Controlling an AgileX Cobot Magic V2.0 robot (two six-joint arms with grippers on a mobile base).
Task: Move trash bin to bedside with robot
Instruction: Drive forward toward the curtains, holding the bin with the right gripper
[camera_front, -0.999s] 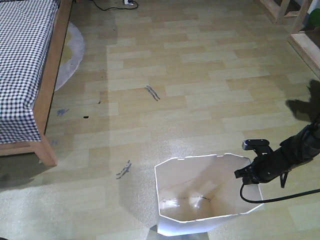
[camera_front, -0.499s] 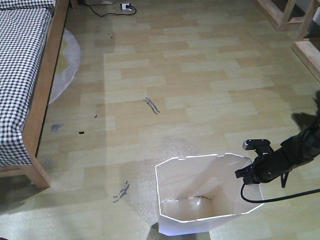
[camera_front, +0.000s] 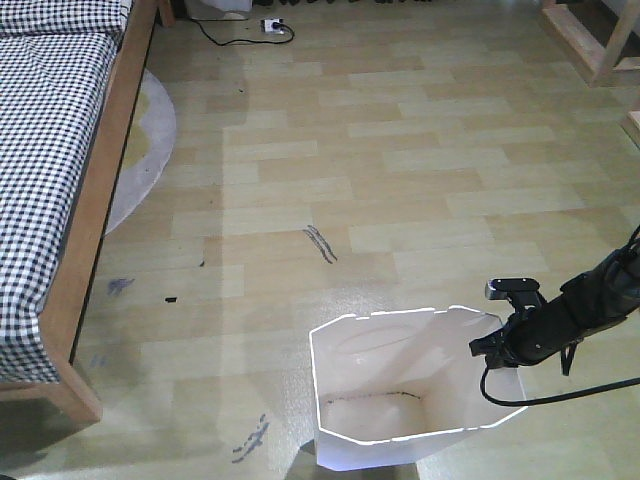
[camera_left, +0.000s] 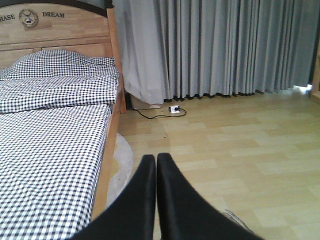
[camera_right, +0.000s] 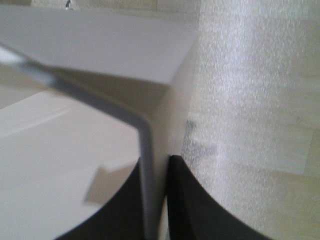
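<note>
The white trash bin (camera_front: 400, 440) stands on the wooden floor at the bottom centre of the front view, its angular rim up and its cream inside showing. My right gripper (camera_front: 492, 352) is shut on the bin's right wall at the rim. In the right wrist view the thin bin wall (camera_right: 155, 150) runs between the two black fingers (camera_right: 185, 200). The bed (camera_front: 50, 150) with checked bedding and a light wooden frame lies at the left, well apart from the bin. My left gripper (camera_left: 156, 159) is shut on nothing, raised and facing the far curtains.
A round pale rug (camera_front: 140, 140) lies partly under the bed. A power strip with a black cable (camera_front: 270, 25) sits at the far wall. Wooden furniture legs (camera_front: 600, 40) stand at the top right. Grey curtains (camera_left: 220, 45) hang behind. Dark scuff marks (camera_front: 322, 243) dot the floor.
The view has shifted: the bed and floor marks have slid across the picture and more of the far wall shows. The bin and the right gripper keep the same place in the picture.
</note>
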